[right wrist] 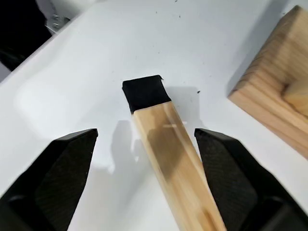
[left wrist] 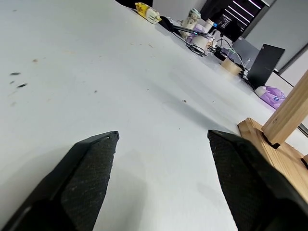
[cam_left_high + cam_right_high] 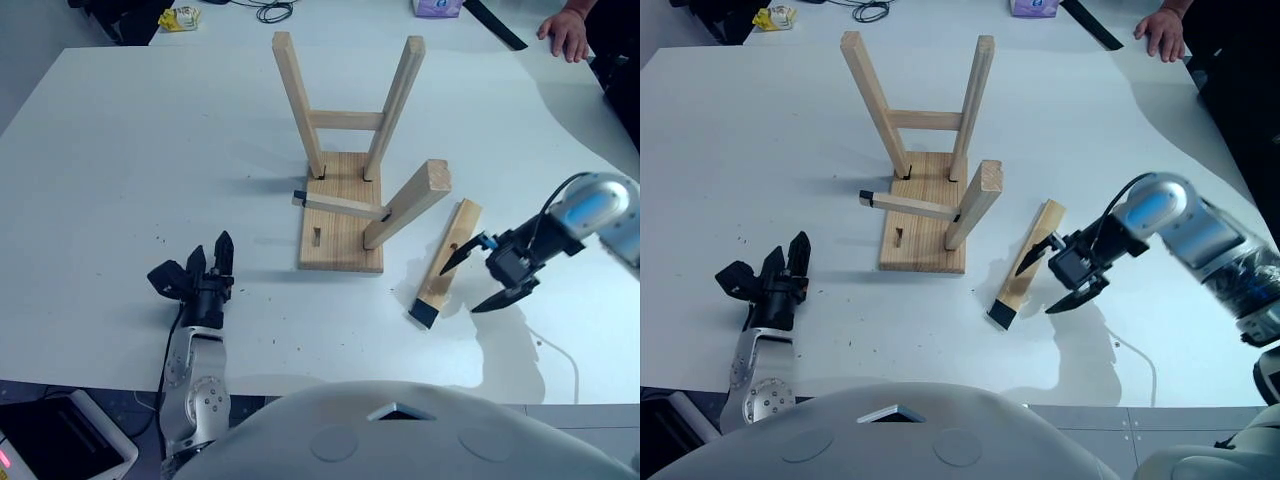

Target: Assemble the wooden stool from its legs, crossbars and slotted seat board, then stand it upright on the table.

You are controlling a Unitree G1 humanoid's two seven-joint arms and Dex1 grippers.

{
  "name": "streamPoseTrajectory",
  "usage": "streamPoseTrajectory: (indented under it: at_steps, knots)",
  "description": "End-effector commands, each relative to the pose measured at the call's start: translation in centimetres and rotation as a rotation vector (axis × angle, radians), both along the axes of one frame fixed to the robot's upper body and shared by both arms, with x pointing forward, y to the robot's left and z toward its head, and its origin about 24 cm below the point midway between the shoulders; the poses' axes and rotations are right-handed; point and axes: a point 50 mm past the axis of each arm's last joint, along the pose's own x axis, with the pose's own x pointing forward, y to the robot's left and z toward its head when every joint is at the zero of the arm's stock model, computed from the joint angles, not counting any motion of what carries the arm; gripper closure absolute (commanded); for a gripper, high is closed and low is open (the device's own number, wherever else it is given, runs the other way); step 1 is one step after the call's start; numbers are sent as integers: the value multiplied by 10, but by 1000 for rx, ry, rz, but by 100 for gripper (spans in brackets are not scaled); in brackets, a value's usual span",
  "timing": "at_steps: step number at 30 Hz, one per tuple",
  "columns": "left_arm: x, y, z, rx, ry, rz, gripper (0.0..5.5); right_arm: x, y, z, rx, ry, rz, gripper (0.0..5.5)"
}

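The slotted seat board [image 3: 340, 240] lies flat mid-table. Two legs joined by a crossbar [image 3: 348, 120] stand upright in its far slots. A third leg [image 3: 408, 203] leans tilted on the board, with a crossbar [image 3: 340, 205] sticking out to the left. A loose leg [image 3: 447, 262] with a black end cap [image 1: 143, 92] lies on the table right of the board. My right gripper [image 3: 472, 284] is open just right of that loose leg, its fingers either side of the capped end without touching. My left gripper [image 3: 195, 272] rests open near the table's front left, holding nothing.
The white table [image 3: 130, 150] has free room left of the board. At the far edge lie a yellow packet [image 3: 181, 17], cables [image 3: 272, 10] and a purple pack [image 3: 437, 7]. A person's hand [image 3: 567, 32] rests at the far right corner.
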Motion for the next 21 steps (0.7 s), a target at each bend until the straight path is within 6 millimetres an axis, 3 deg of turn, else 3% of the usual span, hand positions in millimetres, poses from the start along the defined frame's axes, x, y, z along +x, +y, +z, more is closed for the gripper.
streamPoseTrajectory:
  at_steps: [1, 5, 11, 21]
  knots:
    - [4, 4, 0, 4, 13, -27, 207, -5, 3, -9, -5, -46, -46, 178]
    - [10, 6, 3, 9, 7, -42, 207, -6, -3, -15, -55, -65, -62, 178]
    - [15, 8, 4, 14, 1, -57, 207, 17, -17, -18, -162, -161, -144, 178]
    - [18, 6, 3, 4, -6, -58, 207, 43, -35, -1, -227, -259, -141, 178]
